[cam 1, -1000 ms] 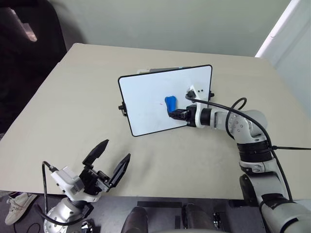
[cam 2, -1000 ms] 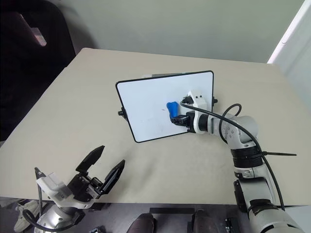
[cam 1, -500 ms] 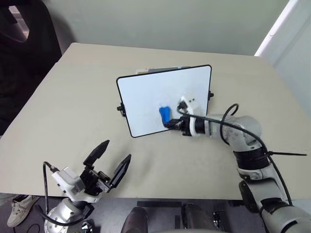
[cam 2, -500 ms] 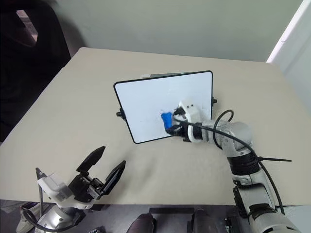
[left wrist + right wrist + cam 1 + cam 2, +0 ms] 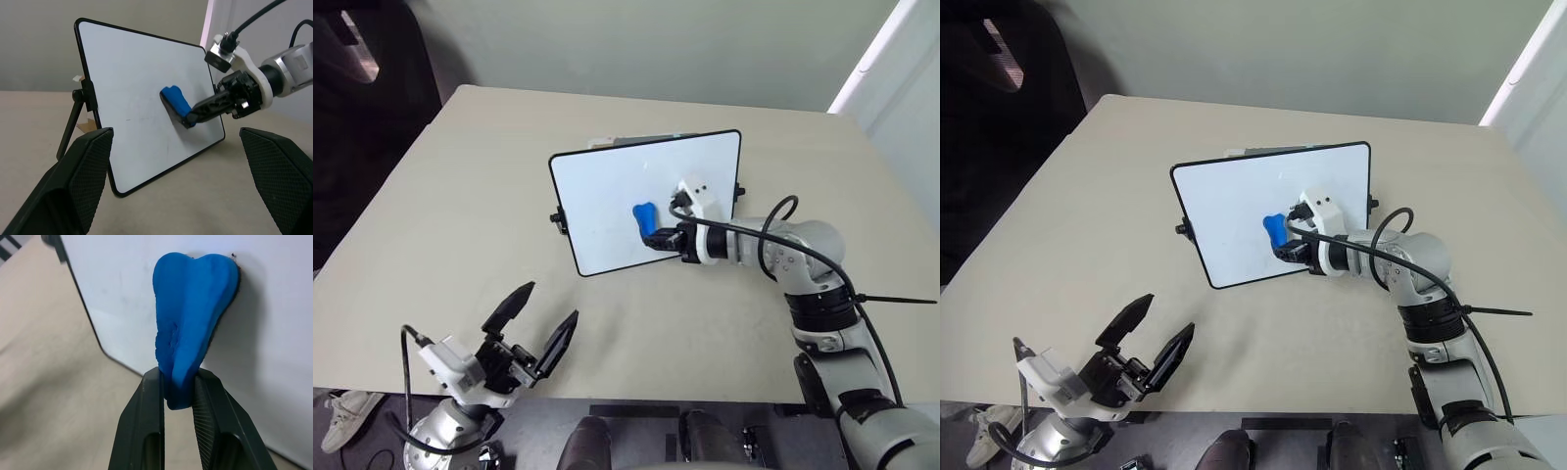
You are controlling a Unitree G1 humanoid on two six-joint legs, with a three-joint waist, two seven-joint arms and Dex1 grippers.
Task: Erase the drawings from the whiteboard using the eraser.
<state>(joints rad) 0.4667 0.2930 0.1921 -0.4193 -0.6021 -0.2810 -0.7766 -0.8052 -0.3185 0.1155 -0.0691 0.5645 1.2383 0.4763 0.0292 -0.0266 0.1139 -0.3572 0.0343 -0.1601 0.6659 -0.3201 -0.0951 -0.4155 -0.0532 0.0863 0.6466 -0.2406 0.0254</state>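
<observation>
Midway through wiping, the right gripper (image 5: 658, 239) clamps the small bright blue bone-shaped eraser (image 5: 645, 214) against the propped, black-framed white whiteboard (image 5: 607, 201) on the beige table (image 5: 460, 196), likely needing further firm passes over any faint marks left.

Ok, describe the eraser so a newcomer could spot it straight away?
Find the whiteboard standing propped on the beige table. Against its white face, towards its lower right, the right gripper is clamped on the eraser. It is the one bright blue thing there, small and bone-shaped.
</observation>
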